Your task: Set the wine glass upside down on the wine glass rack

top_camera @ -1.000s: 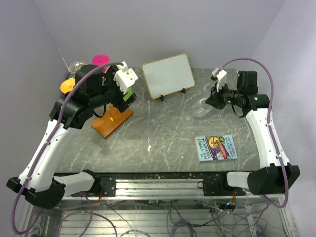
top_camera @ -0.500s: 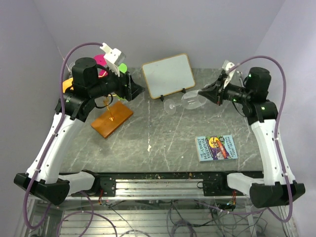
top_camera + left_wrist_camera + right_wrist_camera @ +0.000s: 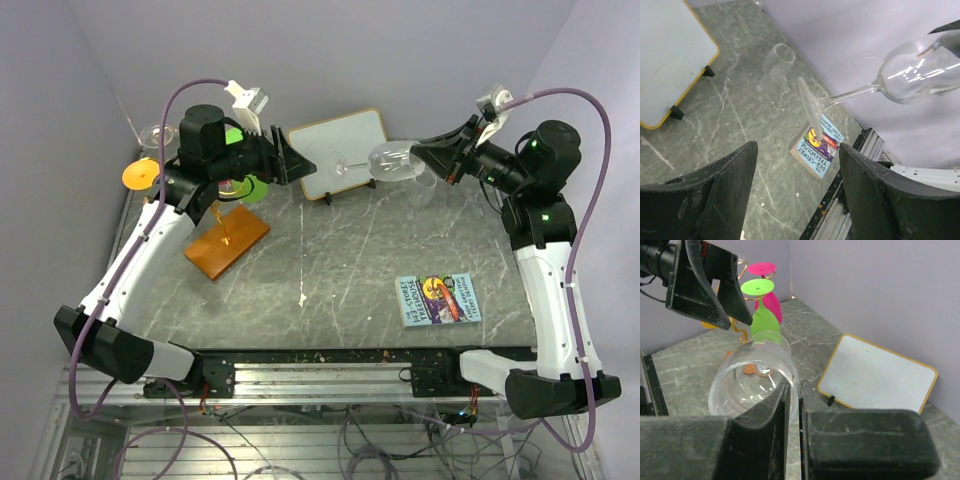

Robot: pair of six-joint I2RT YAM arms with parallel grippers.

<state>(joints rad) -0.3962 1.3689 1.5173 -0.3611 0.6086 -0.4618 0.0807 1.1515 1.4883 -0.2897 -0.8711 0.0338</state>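
Above the back of the desk (image 3: 330,260), the wine glass (image 3: 385,160) hangs on its side in the air. The right jaws are closed on the wall of its bowl at the rim, and its foot points at the left jaws. Those stand spread wide just short of the foot, gripping nothing. The wine glass rack (image 3: 228,243) stands at the desk's left, where a pink glass (image 3: 772,307) and a green glass (image 3: 757,320) hang upside down. A whiteboard (image 3: 340,152) leans behind, and a book (image 3: 438,298) lies nearer the right arm.
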